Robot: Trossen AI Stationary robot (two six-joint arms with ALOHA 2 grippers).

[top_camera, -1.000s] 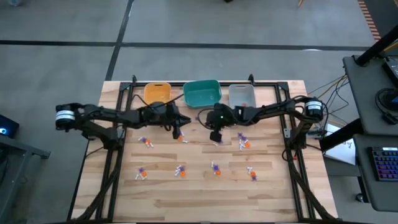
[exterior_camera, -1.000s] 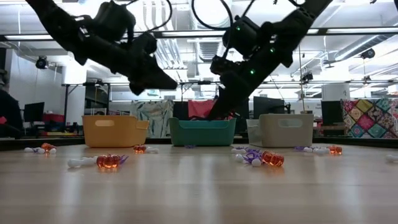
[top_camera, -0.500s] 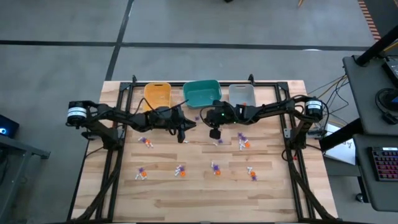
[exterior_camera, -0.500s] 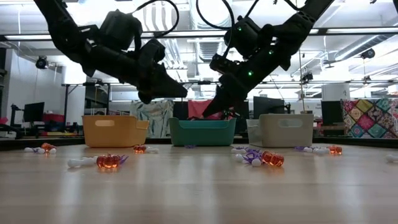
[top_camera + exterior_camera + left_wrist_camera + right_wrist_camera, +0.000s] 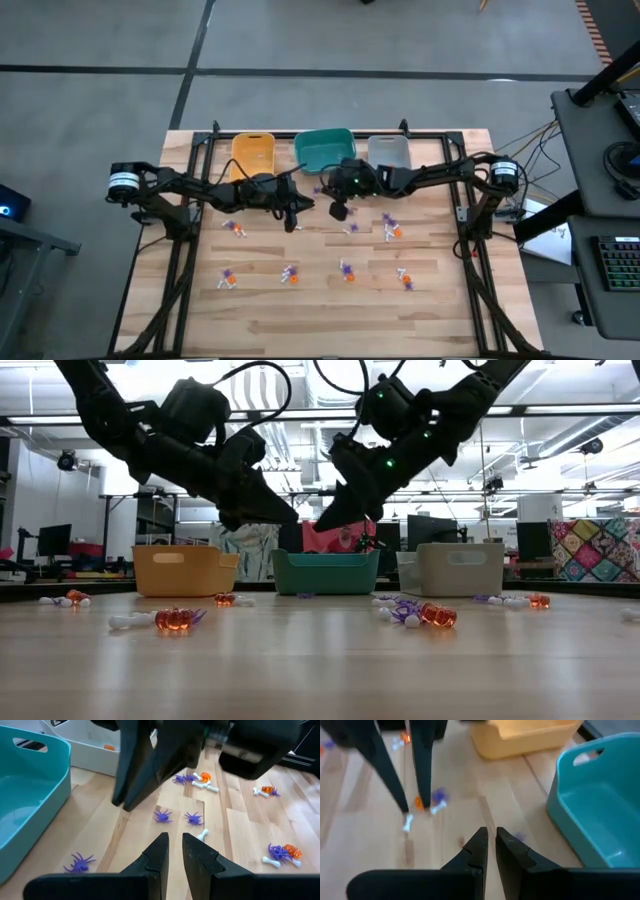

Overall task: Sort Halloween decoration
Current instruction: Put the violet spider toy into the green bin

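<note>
Right gripper (image 5: pixel 339 212) has been shifted toward the teal bin (image 5: pixel 325 150); left gripper (image 5: pixel 291 223) has moved slightly lower. Both are closed, nothing gripped.

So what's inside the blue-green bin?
The teal bin looks empty: the left wrist view shows bare floor and walls, and the right wrist view shows the same. Its far corner is out of both views, so something tiny could hide there.

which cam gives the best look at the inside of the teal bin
The high view: it looks straight down into the teal bin, with nothing seen inside. The low view shows only its outer wall. The left wrist view and right wrist view each show part of its interior.
</note>
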